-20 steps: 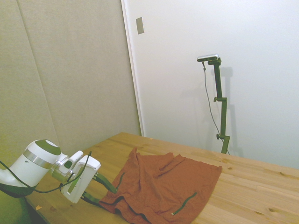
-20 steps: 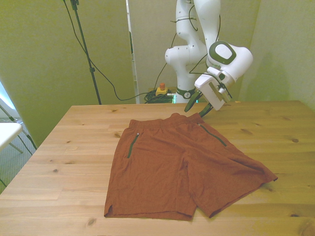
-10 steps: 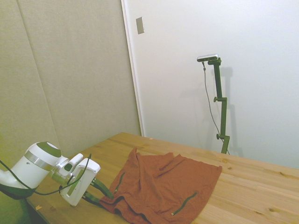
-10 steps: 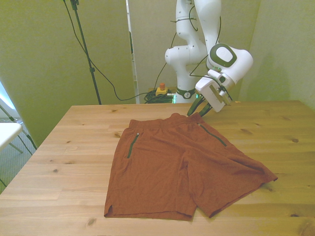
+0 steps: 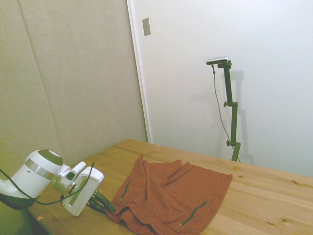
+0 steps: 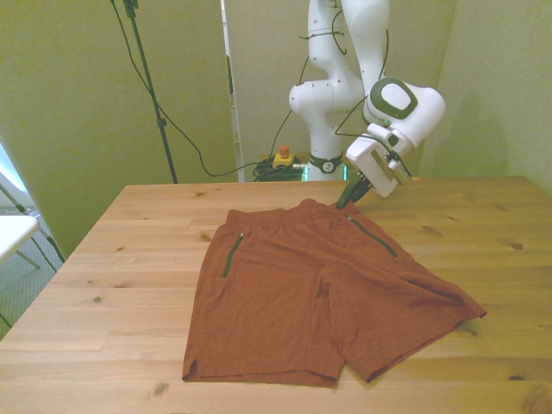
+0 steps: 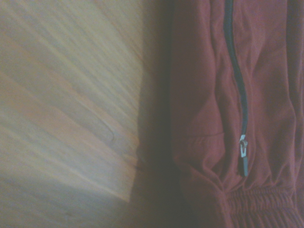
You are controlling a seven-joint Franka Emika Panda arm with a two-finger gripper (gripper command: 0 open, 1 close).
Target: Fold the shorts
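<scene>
The rust-red shorts (image 6: 319, 293) lie flat on the wooden table (image 6: 121, 259), waistband toward the far edge, legs toward the near edge. Two dark zippered pockets (image 6: 233, 254) show on the front. My gripper (image 6: 348, 200) is down at the waistband corner on the front view's right, with its dark fingers drawn together on the fabric edge. In the side view the gripper (image 5: 105, 205) meets the near corner of the shorts (image 5: 171, 196) low over the table. The wrist view shows the shorts (image 7: 204, 95), one zipper (image 7: 237, 90) and the gathered waistband close up.
Bare wood lies around the shorts on all sides, widest at the front view's left and right. A red-topped button box (image 6: 282, 156) and cables sit behind the table's far edge. A white object (image 6: 13, 233) stands off the table at the front view's left.
The gripper dropped toward the waistband corner, and its fingers went from spread apart to closed on the fabric edge. The shorts have not shifted.
</scene>
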